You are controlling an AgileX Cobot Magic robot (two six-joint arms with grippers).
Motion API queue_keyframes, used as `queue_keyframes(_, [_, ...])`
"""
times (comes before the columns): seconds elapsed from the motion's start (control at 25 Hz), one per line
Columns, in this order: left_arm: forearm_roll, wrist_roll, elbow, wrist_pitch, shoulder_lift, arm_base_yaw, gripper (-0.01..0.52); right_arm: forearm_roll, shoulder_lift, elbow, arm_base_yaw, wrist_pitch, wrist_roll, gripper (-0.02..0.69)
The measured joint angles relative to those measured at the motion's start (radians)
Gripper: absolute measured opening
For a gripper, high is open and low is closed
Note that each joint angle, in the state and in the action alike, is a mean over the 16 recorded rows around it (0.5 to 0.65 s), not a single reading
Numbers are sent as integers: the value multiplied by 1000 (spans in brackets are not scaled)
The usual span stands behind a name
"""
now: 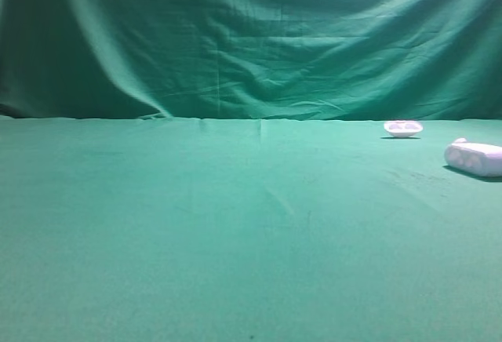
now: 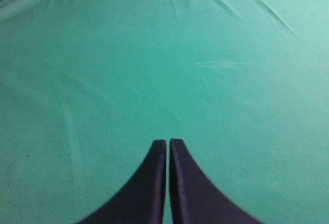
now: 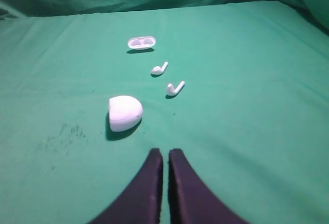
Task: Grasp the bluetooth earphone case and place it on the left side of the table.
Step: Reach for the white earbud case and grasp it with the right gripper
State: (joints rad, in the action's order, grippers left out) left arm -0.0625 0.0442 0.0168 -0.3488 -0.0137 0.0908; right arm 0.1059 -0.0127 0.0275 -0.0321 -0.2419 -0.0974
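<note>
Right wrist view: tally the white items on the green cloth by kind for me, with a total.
Bluetooth earphone case: 1
Shallow white dish with two hollows: 1
Loose earbuds: 2, one nearer the dish, one nearer the case
Total: 4 white items, all lying apart from one another on the table.

Matt green woven cloth, faintly creased, over the wide table (image 3: 247, 131); smooth glossy white plastic on the rounded oblong earphone case (image 3: 125, 113) just ahead of the dark, matt, smooth-looking right claw (image 3: 165, 154).
</note>
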Motion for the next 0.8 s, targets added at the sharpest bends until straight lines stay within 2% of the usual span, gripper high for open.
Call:
queue_keyframes(0.24, [0, 0, 0, 0, 0, 0, 0, 73, 2, -14, 0, 195, -5, 0])
queue_keyframes(0.44, [0, 0, 0, 0, 0, 0, 0, 137, 60, -79, 0, 245, -25, 0])
queue_keyframes(0.6, [0, 0, 0, 0, 0, 0, 0, 172, 184, -167, 0, 147, -47, 0])
queue_keyframes(0.8, [0, 0, 0, 0, 0, 0, 0, 190, 429, -314, 0, -90, -74, 0])
